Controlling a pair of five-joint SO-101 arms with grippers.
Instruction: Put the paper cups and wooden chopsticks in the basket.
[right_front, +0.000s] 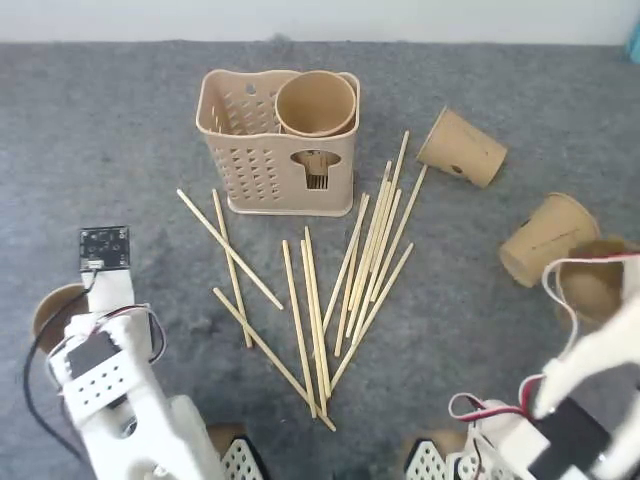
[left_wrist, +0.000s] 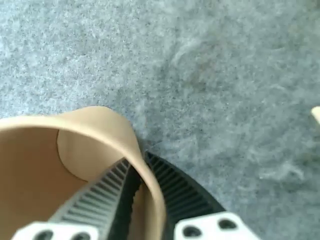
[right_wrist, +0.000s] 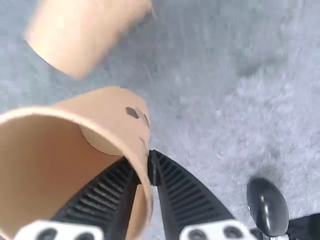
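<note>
Left wrist view: left gripper (left_wrist: 137, 185) is pinching wall of left cup (left_wrist: 90, 125); right gripper (right_wrist: 150, 175) is pinching right cup (right_wrist: 100, 120) likewise. Past chopsticks (right_front: 310, 300), basket (right_front: 260, 165) is standing well beyond. Am judging: squeeze gently, lift high b4 crossing.

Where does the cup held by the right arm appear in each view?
High view: held cup at the right edge.
Right wrist view: held cup close up, its wall pinched by the right tool.
Left wrist view: a second cup, in the left tool.
Shared landmark: the tipped cup beside it.
</note>
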